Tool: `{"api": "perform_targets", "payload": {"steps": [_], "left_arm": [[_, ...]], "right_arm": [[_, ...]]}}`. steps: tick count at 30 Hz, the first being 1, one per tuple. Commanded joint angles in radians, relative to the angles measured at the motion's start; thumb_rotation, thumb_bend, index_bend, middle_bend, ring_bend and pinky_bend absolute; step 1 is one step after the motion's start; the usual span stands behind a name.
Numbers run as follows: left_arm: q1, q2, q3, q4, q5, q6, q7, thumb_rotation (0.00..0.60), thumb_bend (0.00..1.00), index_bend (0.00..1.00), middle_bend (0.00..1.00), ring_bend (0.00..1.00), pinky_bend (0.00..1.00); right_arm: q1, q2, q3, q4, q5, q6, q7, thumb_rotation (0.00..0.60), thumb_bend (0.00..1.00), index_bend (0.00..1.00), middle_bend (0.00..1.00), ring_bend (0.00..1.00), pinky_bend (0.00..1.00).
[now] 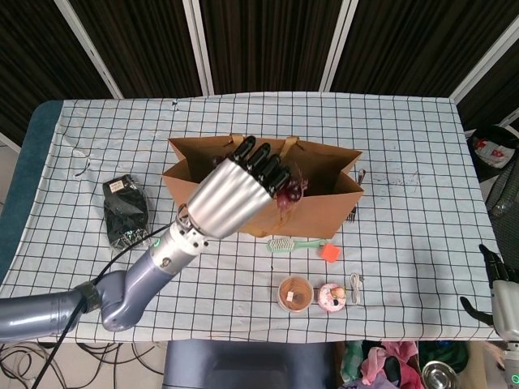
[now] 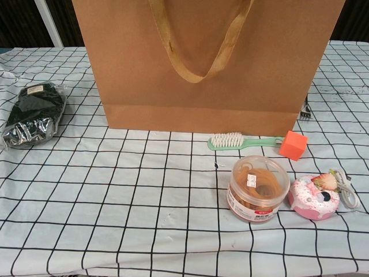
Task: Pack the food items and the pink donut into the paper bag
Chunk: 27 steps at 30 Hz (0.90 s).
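Left hand [image 1: 235, 193]: we hold grapes [image 1: 290, 190] over bag [image 1: 324, 174], fingers curled around them | right hand [image 1: 496, 284]: fingers unclear

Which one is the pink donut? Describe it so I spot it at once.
Start at the paper bag and come toward the table's near edge, past the green brush. Two round things sit side by side there; the pink donut is the right-hand one, pink-iced with a strawberry on top, unlike the clear tub beside it.
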Motion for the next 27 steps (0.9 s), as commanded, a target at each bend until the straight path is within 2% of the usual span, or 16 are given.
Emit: {"api": "perform_targets", "payload": {"steps": [1,9,12,20,22,25,27], "left_arm": [[-0.075,-0.029,-0.037,0.13,-0.089,-0.058,0.045,0.6,0.45,0.46,0.52,0.38,0.42],[-0.114,-0.084,-0.01,0.255,-0.234,-0.087,-0.043,0.6,0.43,0.44,0.5,0.36,0.42],[-0.118,-0.076,0.022,0.266,-0.253,-0.105,-0.065,0.6,0.41,0.44,0.49,0.35,0.41],[-0.127,-0.068,0.06,0.246,-0.281,-0.093,-0.051,0.6,0.36,0.4,0.45,0.31,0.39],[-0.128,-0.063,0.068,0.232,-0.282,-0.089,-0.042,0.6,0.32,0.38,0.42,0.29,0.38],[-0.127,-0.049,0.085,0.21,-0.289,-0.079,-0.008,0.6,0.17,0.29,0.31,0.19,0.29],[-0.126,-0.039,0.091,0.19,-0.325,-0.069,0.045,0.6,0.07,0.23,0.22,0.1,0.2]], "right_arm": [[0.0,0.0,0.003,0.004,0.006,-0.002,0.004,0.6,0.17,0.05,0.12,0.23,0.23],[-0.005,0.007,0.015,0.019,0.029,0.0,0.03,0.6,0.17,0.05,0.12,0.23,0.23],[-0.006,0.008,0.016,0.02,0.029,0.002,0.032,0.6,0.17,0.05,0.12,0.23,0.23],[-0.006,0.007,0.014,0.016,0.025,0.002,0.028,0.6,0.17,0.05,0.12,0.23,0.23],[-0.006,0.007,0.014,0.015,0.023,0.005,0.027,0.6,0.17,0.05,0.12,0.23,0.23],[-0.007,0.008,0.014,0.012,0.022,0.007,0.027,0.6,0.17,0.05,0.12,0.23,0.23],[-0.007,0.009,0.014,0.009,0.022,0.007,0.026,0.6,0.17,0.05,0.12,0.23,0.23]]}}
